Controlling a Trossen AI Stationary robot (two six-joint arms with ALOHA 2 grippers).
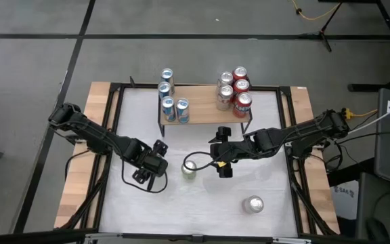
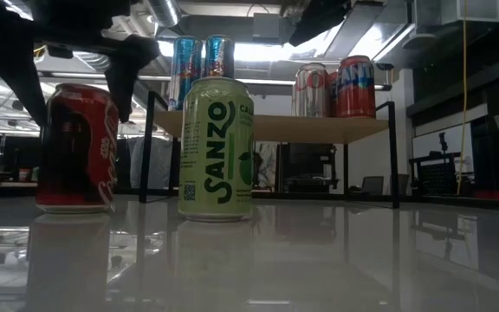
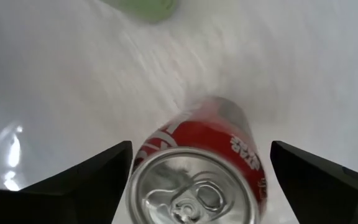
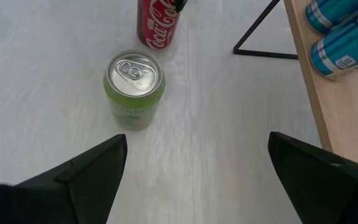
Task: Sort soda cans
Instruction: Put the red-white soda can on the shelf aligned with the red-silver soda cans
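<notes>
We see the left gripper [image 1: 156, 163] above a red can [image 3: 199, 171] that stands upright on the white table [image 1: 263, 129]. In the left wrist view its fingers [image 3: 73, 183] stand wide on both sides of this can and do not touch it, so the gripper is open and holds nothing. From above, the arm hides most of the red can.

Just beside it stands a green can [image 1: 189, 169], also upright, between the two grippers. In the low view the green can [image 2: 217, 149] is near the camera, with the red can [image 2: 76, 147] to its side.

The right gripper [image 1: 220, 150] is near the green can, on the side away from the left arm. Its fingers [image 4: 79, 177] are spread wide, and the green can [image 4: 133, 88] is in front of them, apart from them. It is open and empty.

A silver can [image 1: 252, 204] stands alone near the front edge of the table, well apart from the others.

At the far side there is a wooden shelf [image 1: 202, 112]. Four blue cans [image 1: 170, 96] stand on its left part, and five red and silver cans [image 1: 234, 91] stand on its right part.
</notes>
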